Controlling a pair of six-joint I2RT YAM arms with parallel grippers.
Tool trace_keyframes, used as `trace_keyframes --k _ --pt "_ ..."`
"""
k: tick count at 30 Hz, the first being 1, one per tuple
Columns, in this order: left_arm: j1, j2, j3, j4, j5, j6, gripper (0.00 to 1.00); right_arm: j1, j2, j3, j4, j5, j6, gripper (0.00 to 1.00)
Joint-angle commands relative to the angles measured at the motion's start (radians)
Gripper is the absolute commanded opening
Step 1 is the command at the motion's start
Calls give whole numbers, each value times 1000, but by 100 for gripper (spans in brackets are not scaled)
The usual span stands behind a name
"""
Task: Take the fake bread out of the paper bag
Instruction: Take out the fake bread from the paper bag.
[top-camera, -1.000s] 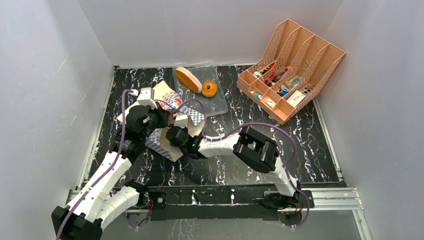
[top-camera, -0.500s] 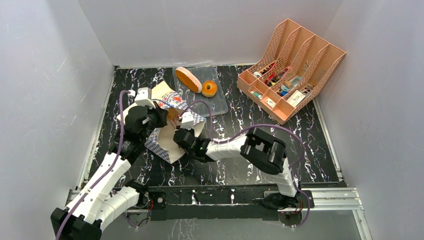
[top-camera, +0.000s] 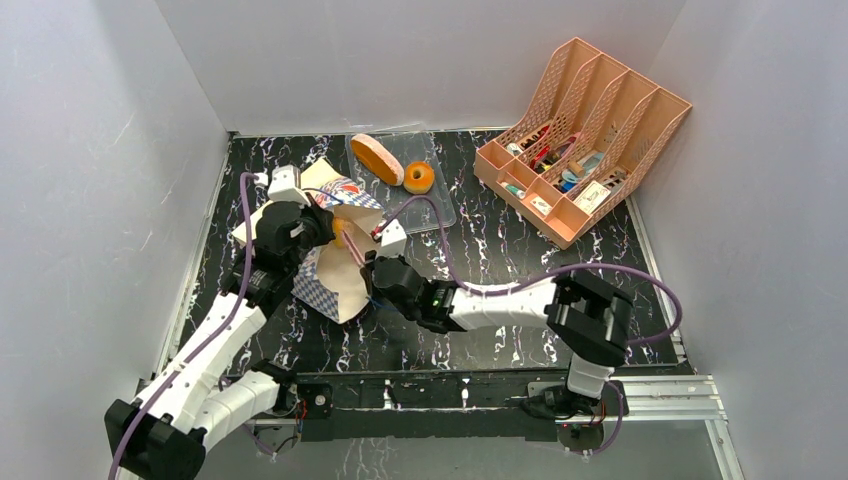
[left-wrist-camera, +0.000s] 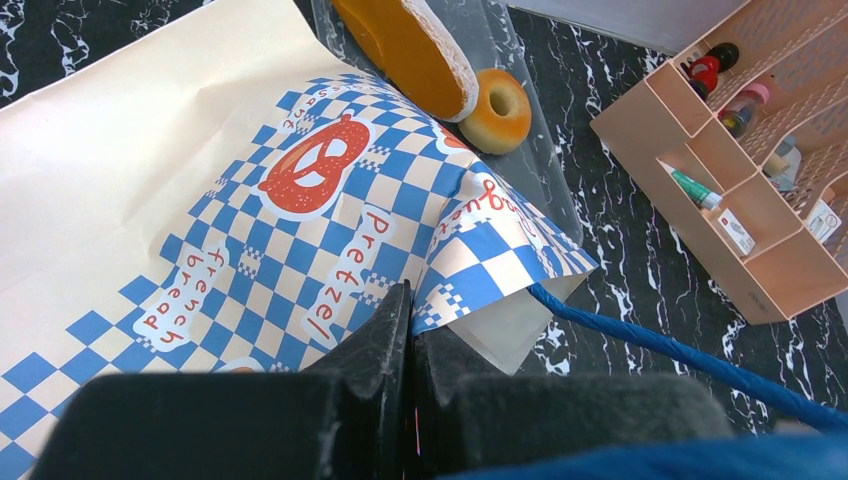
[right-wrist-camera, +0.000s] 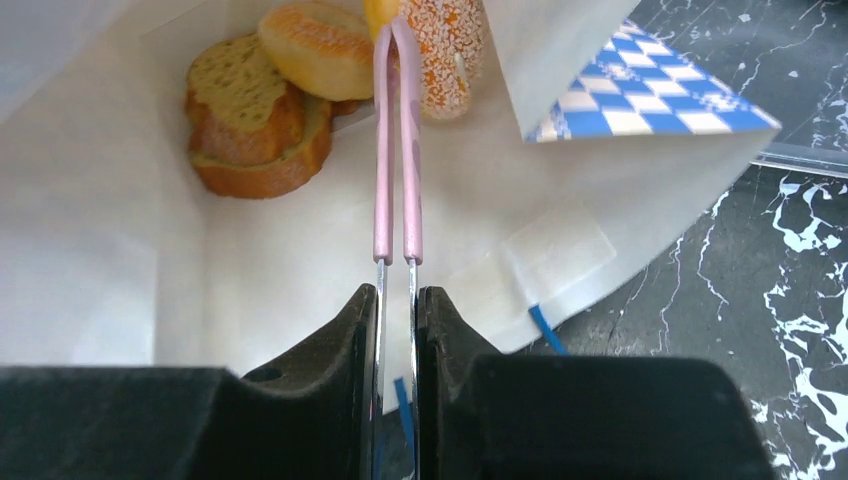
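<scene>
On the black marbled table (top-camera: 500, 222), left of centre: one paper bag (top-camera: 332, 288), tan with a blue-and-white checkered band, lying on its side with its mouth facing the right arm. A blue cord handle (left-wrist-camera: 640, 337) trails from the rim.

- Left gripper (left-wrist-camera: 410, 325): jaws pressed together, pinching the checkered rim of the bag.
- Right gripper (right-wrist-camera: 397, 300): fingers clamped on a pair of pink tongs (right-wrist-camera: 397, 150), which run straight into the bag's mouth.
- Inside the bag, at its far end:
  - Toast slices (right-wrist-camera: 255, 125), two, stacked.
  - Round bun (right-wrist-camera: 315, 45), resting against the top of the toast.
  - Sesame-crusted pastry (right-wrist-camera: 447, 55), at the tong tips, just to their right. Whether the tips pinch it cannot be told.
- Behind the bag, a clear plastic tray (top-camera: 437, 207) holds two pieces outside the bag:
  - Oval loaf (top-camera: 377, 158).
  - Ring donut (top-camera: 419, 177), just beside the loaf.
- At the back right corner: pink lattice file organizer (top-camera: 600, 100), with small items in its compartments.
</scene>
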Motion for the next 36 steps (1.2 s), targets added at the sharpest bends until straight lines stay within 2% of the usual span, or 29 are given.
trace_keyframes --k 1,7,15,23,36 --pt "-3 25 40 -33 -44 -16 0 21 -108 -43 60 -7 -18 0" --pt "-3 42 49 -23 -68 -17 0 41 -187 -76 31 -3 -30 0" --pt "-3 54 58 -17 -63 -18 0 43 -195 -64 -46 8 -8 0" --pt "-4 49 66 -16 -62 1 0 43 -227 -102 -113 3 83 12" --pt "-4 49 60 -9 -46 15 0 -23 -113 -10 -180 -60 159 24"
